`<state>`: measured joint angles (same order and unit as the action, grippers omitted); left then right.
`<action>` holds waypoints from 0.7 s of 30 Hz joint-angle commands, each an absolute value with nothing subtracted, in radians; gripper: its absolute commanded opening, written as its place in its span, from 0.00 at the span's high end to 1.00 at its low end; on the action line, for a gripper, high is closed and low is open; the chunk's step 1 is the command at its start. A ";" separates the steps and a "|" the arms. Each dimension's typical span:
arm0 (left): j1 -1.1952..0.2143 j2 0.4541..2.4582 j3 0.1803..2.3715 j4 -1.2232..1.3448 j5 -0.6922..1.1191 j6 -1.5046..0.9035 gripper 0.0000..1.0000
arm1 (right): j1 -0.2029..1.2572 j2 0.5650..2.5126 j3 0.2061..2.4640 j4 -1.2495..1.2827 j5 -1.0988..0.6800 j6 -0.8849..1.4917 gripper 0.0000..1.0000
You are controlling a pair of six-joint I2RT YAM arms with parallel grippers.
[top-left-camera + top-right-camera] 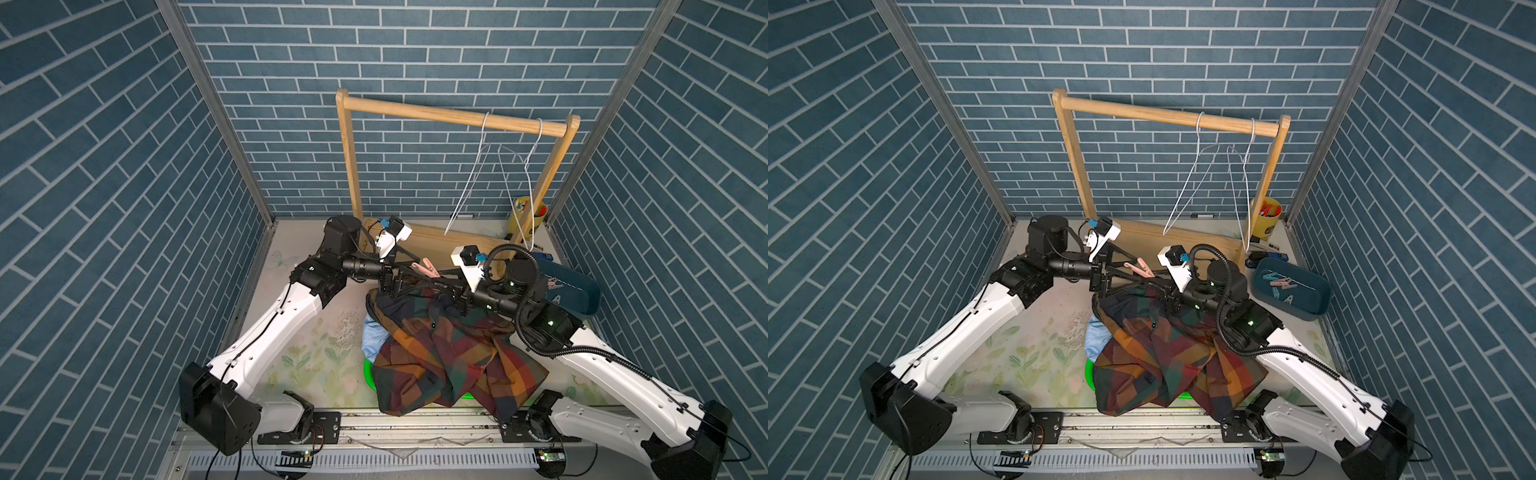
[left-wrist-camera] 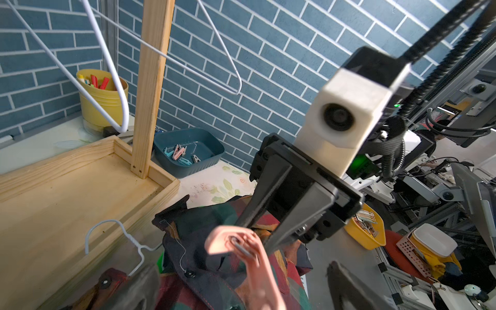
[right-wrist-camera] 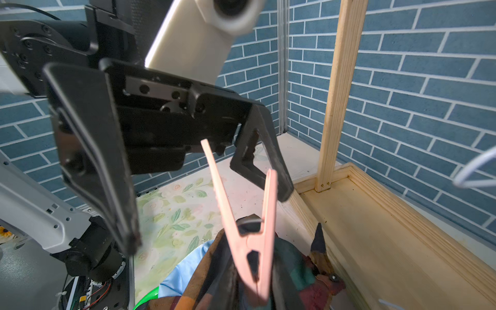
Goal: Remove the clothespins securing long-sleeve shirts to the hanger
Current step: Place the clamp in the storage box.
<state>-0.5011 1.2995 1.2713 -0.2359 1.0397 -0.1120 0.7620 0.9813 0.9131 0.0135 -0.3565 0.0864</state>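
Tip of clothespin (image 3: 242, 247) blurred, blue shirt (image 1: 371, 337) mostly under plaid shirt (image 1: 449, 361)

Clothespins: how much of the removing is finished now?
Done: two wire hangers hang bare, the plaid shirt lies off the rack, several pegs sit in the blue tray. In hand: the right gripper pinches a pink clothespin; the left gripper stands open around it. Remaining: drop it in the tray; other clipped pegs cannot be seen.
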 commanded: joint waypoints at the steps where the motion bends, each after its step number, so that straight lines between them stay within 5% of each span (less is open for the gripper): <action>1: -0.484 1.256 1.281 -0.262 1.044 -0.084 0.00 | 0.754 0.909 0.918 -0.031 -0.308 0.094 1.00; 8: -0.474 1.155 1.211 -0.245 0.957 -0.093 0.00 | 0.751 0.696 0.934 -0.247 -0.084 0.089 1.00; 21: -0.474 1.102 1.116 -0.153 0.788 -0.157 0.00 | 0.752 0.439 0.980 -0.715 0.634 0.247 1.00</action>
